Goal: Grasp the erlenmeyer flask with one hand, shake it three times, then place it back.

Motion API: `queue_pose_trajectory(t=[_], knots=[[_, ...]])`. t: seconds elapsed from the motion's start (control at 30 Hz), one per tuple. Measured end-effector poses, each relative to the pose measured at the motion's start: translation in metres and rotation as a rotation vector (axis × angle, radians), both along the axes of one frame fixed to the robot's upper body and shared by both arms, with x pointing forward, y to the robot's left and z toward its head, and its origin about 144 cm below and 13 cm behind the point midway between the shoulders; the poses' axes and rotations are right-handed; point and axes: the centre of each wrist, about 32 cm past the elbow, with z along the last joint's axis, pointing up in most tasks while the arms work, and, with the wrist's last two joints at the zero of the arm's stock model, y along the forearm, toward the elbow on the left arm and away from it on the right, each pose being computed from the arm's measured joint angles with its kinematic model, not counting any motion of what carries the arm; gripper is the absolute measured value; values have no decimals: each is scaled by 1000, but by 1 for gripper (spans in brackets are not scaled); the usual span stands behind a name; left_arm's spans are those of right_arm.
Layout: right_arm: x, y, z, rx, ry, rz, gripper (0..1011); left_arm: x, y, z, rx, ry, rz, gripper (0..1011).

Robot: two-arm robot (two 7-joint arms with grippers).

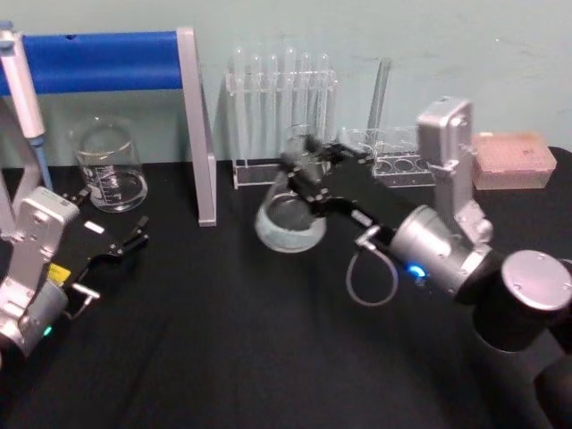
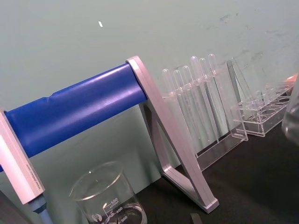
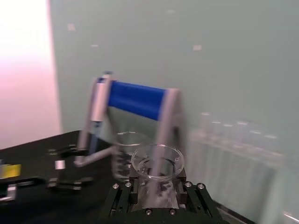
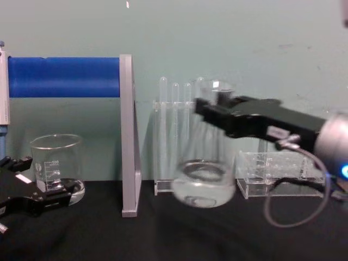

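The erlenmeyer flask (image 1: 290, 222) is clear glass with a wide round base. It hangs tilted and blurred, a little above the black table in front of the test tube rack. My right gripper (image 1: 304, 166) is shut on its narrow neck, reaching in from the right. From the chest view the flask (image 4: 204, 185) has its base just off the cloth under the right gripper (image 4: 209, 111). The right wrist view looks down on the flask's rim (image 3: 158, 161) between the right gripper (image 3: 156, 186) jaws. My left gripper (image 1: 125, 246) is held open above the table at the left, also seen as the left gripper (image 4: 32, 198).
A glass beaker (image 1: 109, 170) stands at the back left under a blue-barred stand (image 1: 98, 61). A rack of test tubes (image 1: 281, 107) and a low clear rack (image 1: 402, 163) line the back wall. A pink tip box (image 1: 509, 161) sits at the far right.
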Motion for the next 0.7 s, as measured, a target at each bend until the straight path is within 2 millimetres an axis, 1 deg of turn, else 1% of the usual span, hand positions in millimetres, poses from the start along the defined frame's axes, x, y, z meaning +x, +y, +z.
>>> queue_pose_trajectory(t=[0.13,0.37,0.57,0.7], knots=[[5,17,-1,-3,3,104,449,0,0,0,0,0,0,1001],[7,29,-1,2,3,167,449,0,0,0,0,0,0,1001],[5,27,0,11,-2,150,449,0,0,0,0,0,0,1001],[0,17,1,24,-12,79,449,0,0,0,0,0,0,1001]])
